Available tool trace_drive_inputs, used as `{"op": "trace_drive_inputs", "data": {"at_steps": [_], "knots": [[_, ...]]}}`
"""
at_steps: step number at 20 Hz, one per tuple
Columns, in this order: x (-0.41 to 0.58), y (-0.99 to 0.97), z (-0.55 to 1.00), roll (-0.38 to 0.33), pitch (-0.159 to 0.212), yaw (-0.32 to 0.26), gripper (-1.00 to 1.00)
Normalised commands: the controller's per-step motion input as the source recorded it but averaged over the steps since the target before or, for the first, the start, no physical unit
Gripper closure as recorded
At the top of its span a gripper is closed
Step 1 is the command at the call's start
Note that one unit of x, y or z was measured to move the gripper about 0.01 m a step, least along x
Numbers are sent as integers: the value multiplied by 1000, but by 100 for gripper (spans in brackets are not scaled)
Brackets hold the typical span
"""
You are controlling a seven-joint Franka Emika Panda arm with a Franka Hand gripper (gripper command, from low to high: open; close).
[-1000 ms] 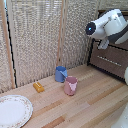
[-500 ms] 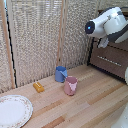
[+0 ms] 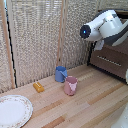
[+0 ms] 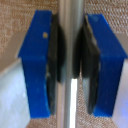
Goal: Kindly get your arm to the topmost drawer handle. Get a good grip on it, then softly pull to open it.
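Exterior view: bright, even lighting, low resolution, soft detail; short faint shadows under the cups [image 3: 66, 80] on the counter [image 3: 90, 105]; glossy highlights on the arm [image 3: 107, 27]. Wrist view: heavily blurred close-up, bright glare streak along the drawer handle [image 4: 71, 60]

Blue cup [image 3: 60, 74] beside pink cup [image 3: 70, 85]; orange block [image 3: 38, 87]; plate [image 3: 12, 111].

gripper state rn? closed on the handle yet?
Gripper: closed on the drawer handle, blue-backed fingers pressing the silver bar from both sides.
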Motion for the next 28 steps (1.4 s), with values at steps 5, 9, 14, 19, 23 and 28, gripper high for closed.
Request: {"op": "trace_drive_inputs", "data": {"at_steps": [5,9,14,19,23,28], "knots": [[303,890,-82,-22,71,-2,100],[105,877,-16,-97,19,-2,100],[310,490,-4,-56,83,4,-100],[82,221,-1,-5,24,-3,-100],[-58,246,86,31,-12,-13,-100],[0,173,349,213,0,-25,-100]]}}
